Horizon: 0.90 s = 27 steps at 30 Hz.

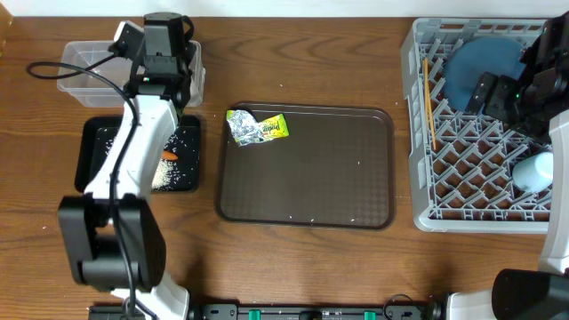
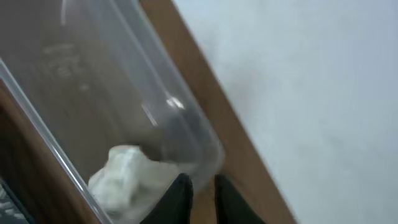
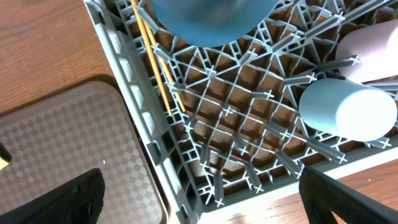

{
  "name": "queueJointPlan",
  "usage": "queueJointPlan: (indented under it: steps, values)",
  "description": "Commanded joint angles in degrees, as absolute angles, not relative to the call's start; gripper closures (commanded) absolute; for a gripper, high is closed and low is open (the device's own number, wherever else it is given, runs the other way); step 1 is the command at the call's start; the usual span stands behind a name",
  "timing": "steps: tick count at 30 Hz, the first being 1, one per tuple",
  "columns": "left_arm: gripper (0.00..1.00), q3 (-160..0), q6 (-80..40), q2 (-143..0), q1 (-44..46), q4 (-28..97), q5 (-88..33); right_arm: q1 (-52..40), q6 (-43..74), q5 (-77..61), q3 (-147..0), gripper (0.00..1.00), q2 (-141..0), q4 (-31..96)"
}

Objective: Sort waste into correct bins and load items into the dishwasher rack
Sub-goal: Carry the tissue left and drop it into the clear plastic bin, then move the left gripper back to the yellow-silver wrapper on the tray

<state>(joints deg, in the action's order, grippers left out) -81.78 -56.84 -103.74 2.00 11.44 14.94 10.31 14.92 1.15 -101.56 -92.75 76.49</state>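
Overhead, the wrapper (image 1: 258,127) lay at the brown tray's (image 1: 307,178) eleven o'clock corner, and the carrot (image 1: 170,156) in the black tray (image 1: 89,151). Left wrist: left pincer (image 2: 202,199) hung barely parted, empty, over the clear tub (image 2: 93,81). Right wrist: right pincer (image 3: 202,202) gaped wide above the rack (image 3: 134,93).

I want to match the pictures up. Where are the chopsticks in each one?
Overhead: chopsticks at the right, just inside the rack's left-hand wall.
Left wrist: not in it.
Right wrist: chopsticks upper left, slanting along the rack wall.
Shared landmark: the blue dish beside them, in both those views.
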Motion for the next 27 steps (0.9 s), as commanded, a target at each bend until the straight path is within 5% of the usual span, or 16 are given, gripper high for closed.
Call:
queueJointPlan:
  steps: [1, 2, 7, 17, 27]
  values:
    - [0.62, -82.7, -56.4, -107.2, 0.6, 11.0, 15.7, 10.5, 15.8, 1.5, -101.4, 0.01, -92.7, 76.5]
    - [0.51, -82.7, -56.4, -107.7, 0.2, 11.0, 15.7, 10.5, 15.8, 1.5, -101.4, 0.01, -92.7, 76.5]
    - [0.25, -82.8, -52.2, -106.9, -0.6, 11.7, 10.0, 10.5, 15.8, 1.5, -101.4, 0.01, -92.7, 76.5]
    - [0.21, -82.7, -50.0, -99.2, 2.3, 20.6, -17.8, 10.5, 15.8, 1.5, -101.4, 0.01, -92.7, 76.5]
    - [0.16, -82.6, -51.2, -102.8, 18.6, 35.9, -0.8, 10.5, 15.8, 1.5, -101.4, 0.01, -92.7, 76.5]
